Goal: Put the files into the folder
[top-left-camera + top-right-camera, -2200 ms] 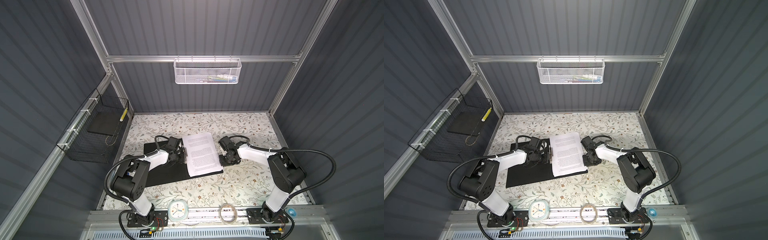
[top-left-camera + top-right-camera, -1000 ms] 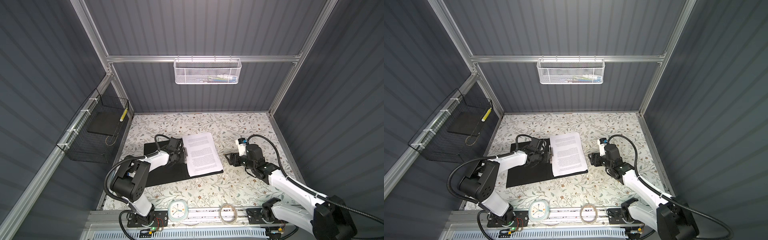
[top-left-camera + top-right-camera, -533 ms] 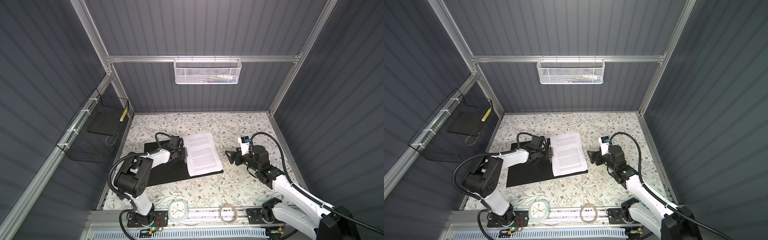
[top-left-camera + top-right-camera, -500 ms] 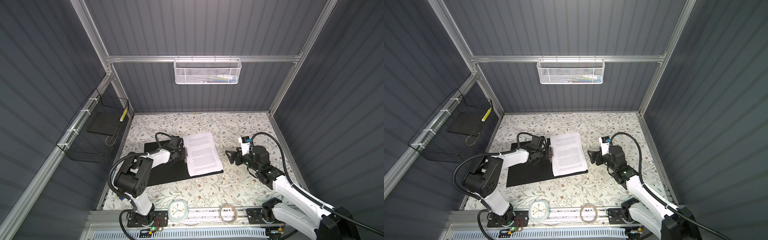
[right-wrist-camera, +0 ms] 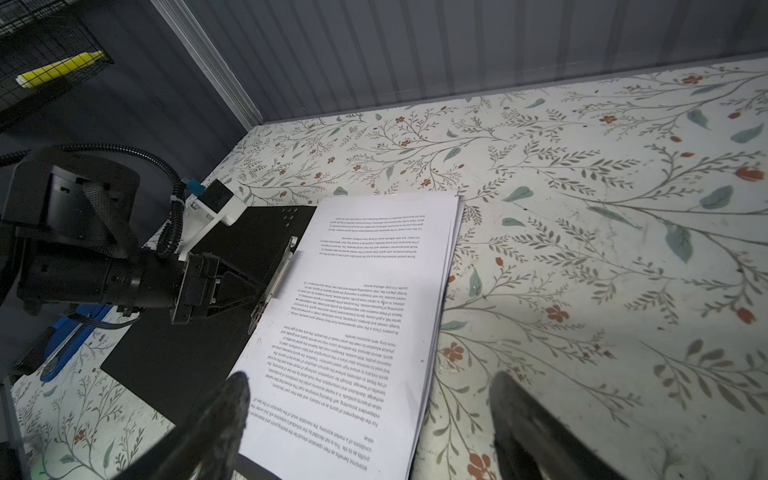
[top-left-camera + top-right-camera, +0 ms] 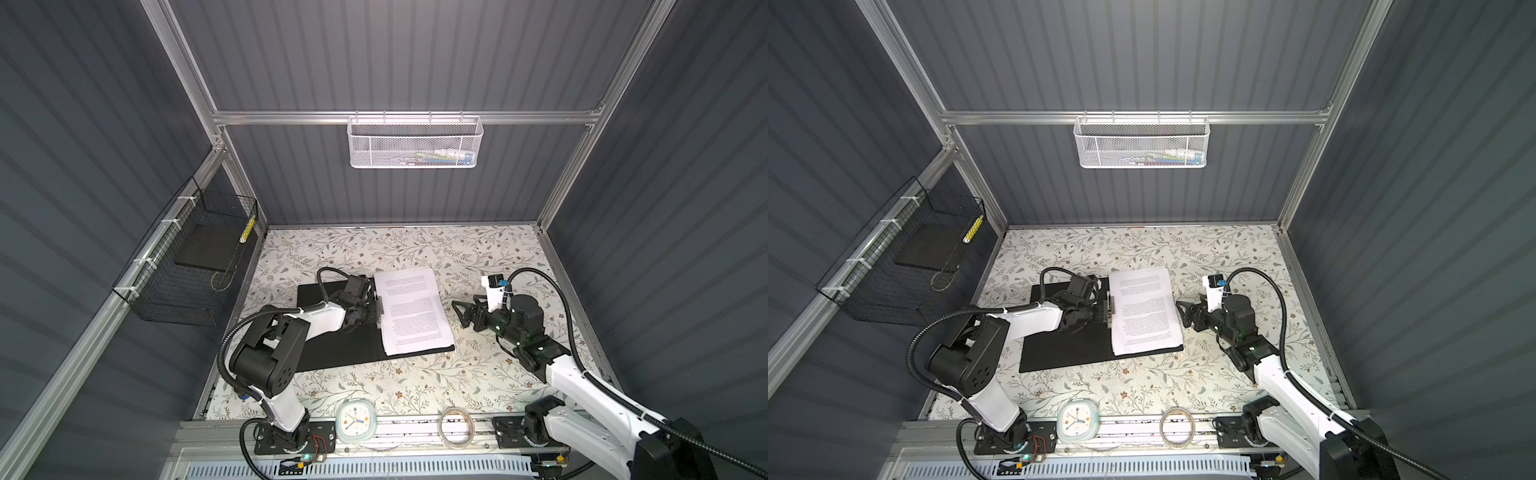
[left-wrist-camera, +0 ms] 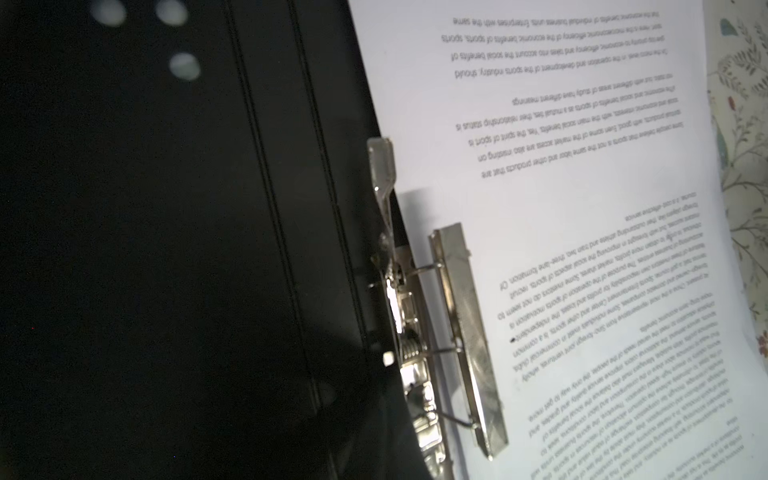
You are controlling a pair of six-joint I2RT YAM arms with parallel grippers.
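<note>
A table (image 6: 415,249) covered in a pale floral print fills the floor of a grey-panelled booth, with a white mesh basket (image 6: 415,141) on the back wall and a black wire basket (image 6: 187,270) on the left wall; the folder (image 6: 332,353) lies open and flat left of the table's centre, black inner faces up; the files (image 6: 413,311) lie on its right-hand face, their left margin under the bar of the metal spine clip (image 7: 465,332), though whether the bar presses them I cannot tell; the left gripper (image 6: 365,311) is clenched, its tip at the clip's lever side, and a grasp cannot be made out; the right gripper (image 5: 370,405) hovers just beside the files' right edge, jaws spread wide and empty.
</note>
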